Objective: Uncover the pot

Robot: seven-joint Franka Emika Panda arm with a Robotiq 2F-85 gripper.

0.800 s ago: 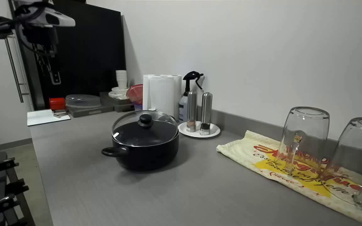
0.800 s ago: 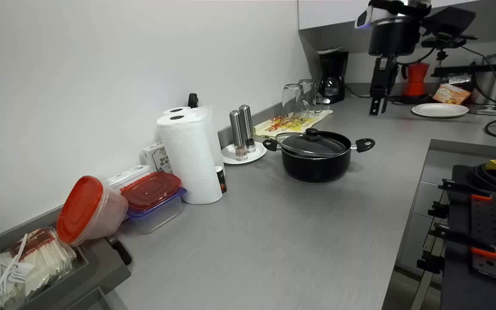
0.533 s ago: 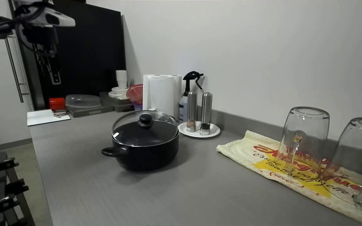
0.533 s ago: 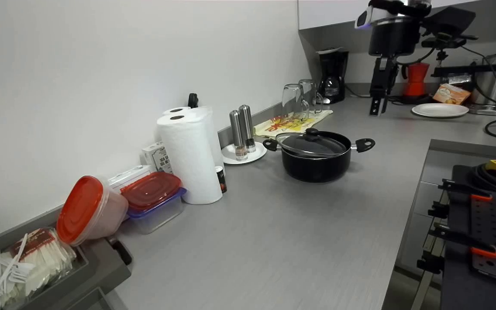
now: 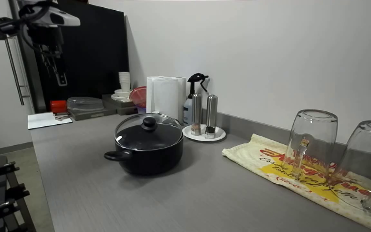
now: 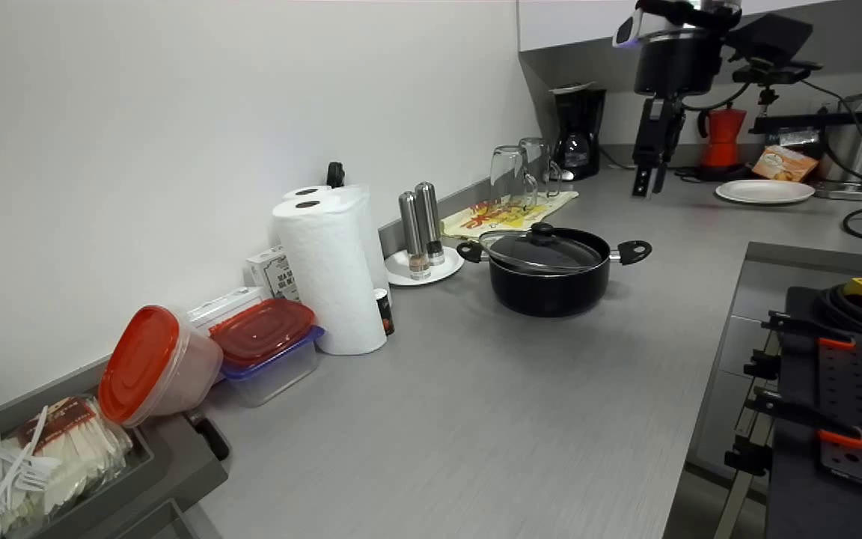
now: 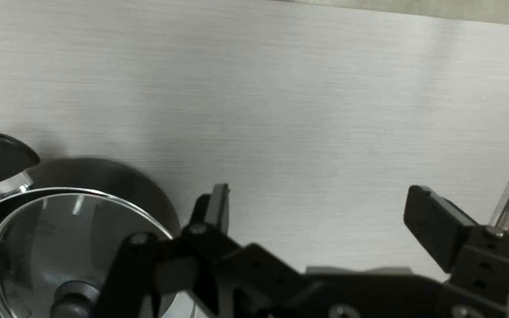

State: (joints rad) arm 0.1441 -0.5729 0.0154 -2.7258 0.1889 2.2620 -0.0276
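Note:
The wide black pot (image 5: 153,162) stands on the grey counter in both exterior views (image 6: 551,296), with its two side handles out. Its glass lid (image 5: 134,138) rests on top, off-centre and slightly tilted, so part of the pot's dark inside shows past the lid's edge (image 6: 528,258). The lid's black knob (image 5: 149,123) points up. In the wrist view the pot (image 7: 117,170), lid (image 7: 60,238) and knob (image 7: 75,300) are at lower left, partly hidden by a finger. My gripper (image 7: 318,194) (image 6: 648,186) is open and empty, high above the counter and to one side of the pot.
Steel grinders (image 5: 211,112) on a white plate (image 5: 188,134), and paper towel rolls (image 6: 334,277), stand near the pot by the wall. Glass mugs (image 5: 314,141) stand on a printed towel (image 5: 253,151). A white plate (image 6: 765,192) and red moka pot (image 6: 723,138) are at the back.
My open gripper has moved slightly, to the right in one exterior view and to the left in an opposite-facing exterior view. The pot and lid have not moved.

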